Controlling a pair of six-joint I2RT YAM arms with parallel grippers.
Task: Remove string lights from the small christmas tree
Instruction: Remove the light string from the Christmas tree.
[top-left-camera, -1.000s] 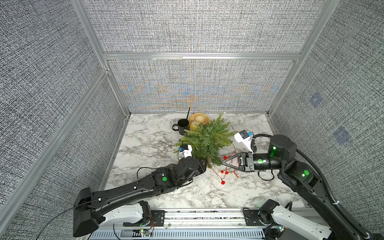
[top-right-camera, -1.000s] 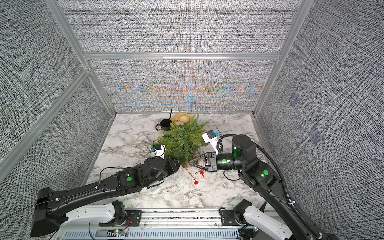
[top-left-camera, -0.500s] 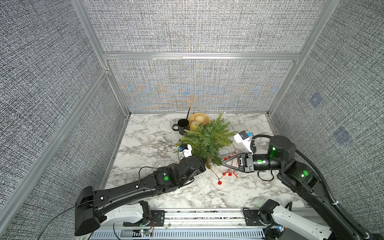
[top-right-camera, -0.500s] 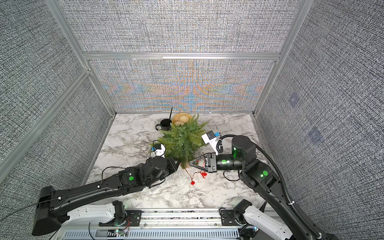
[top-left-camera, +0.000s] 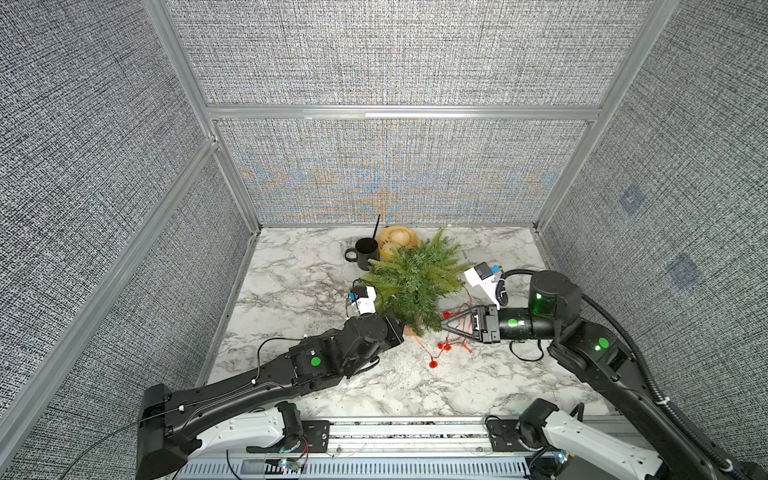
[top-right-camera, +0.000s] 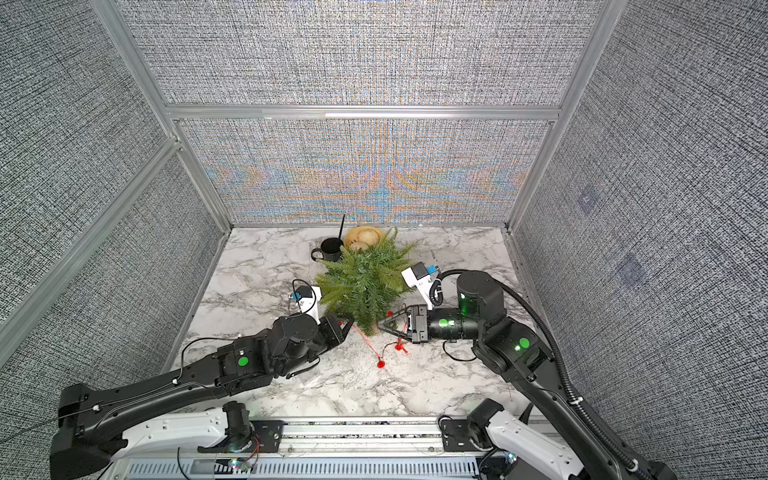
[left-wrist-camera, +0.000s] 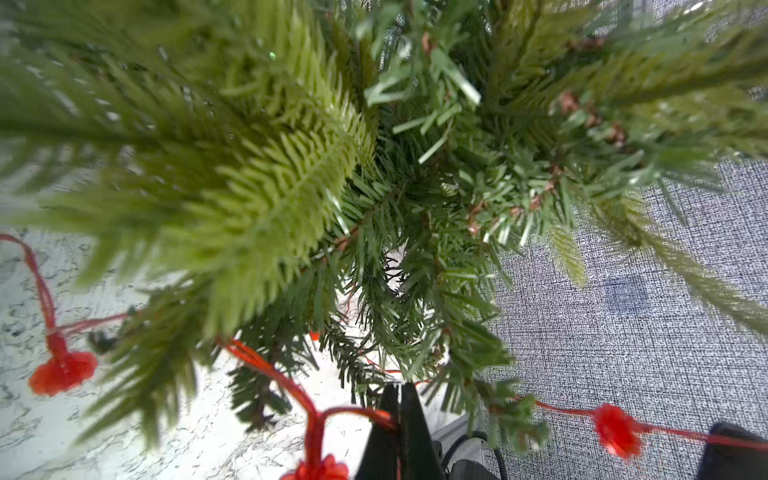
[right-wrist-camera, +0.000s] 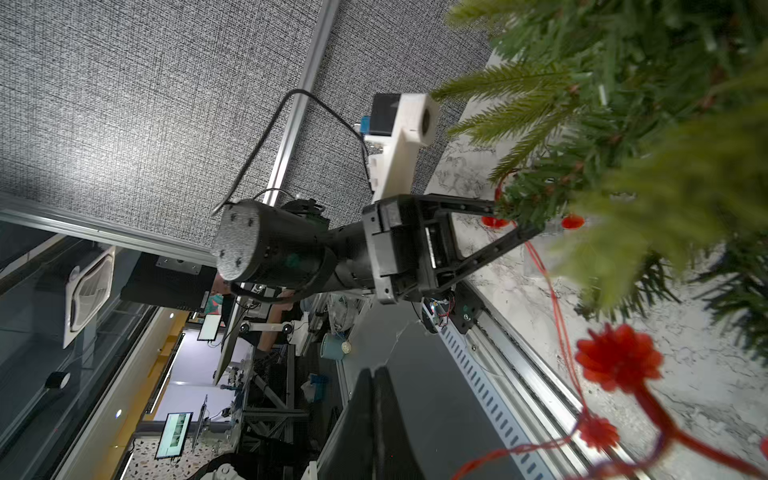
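Note:
The small christmas tree stands mid-table, its green fronds filling the left wrist view. The string lights trail from the tree's foot onto the marble as a thin red wire with red bulbs. My left gripper is at the tree's lower left, shut on a loop of the red wire. My right gripper points at the tree's lower right and is shut. Wire and bulbs run close by its fingers; I cannot see any clamped.
A black mug with a stick in it and a wooden bowl stand just behind the tree. Grey fabric walls close in three sides. A metal rail runs along the front edge.
My left gripper has shut on the red wire at the tree's foot. The loose bulbs on the marble have shifted slightly left. The right gripper stayed shut and dipped a little.

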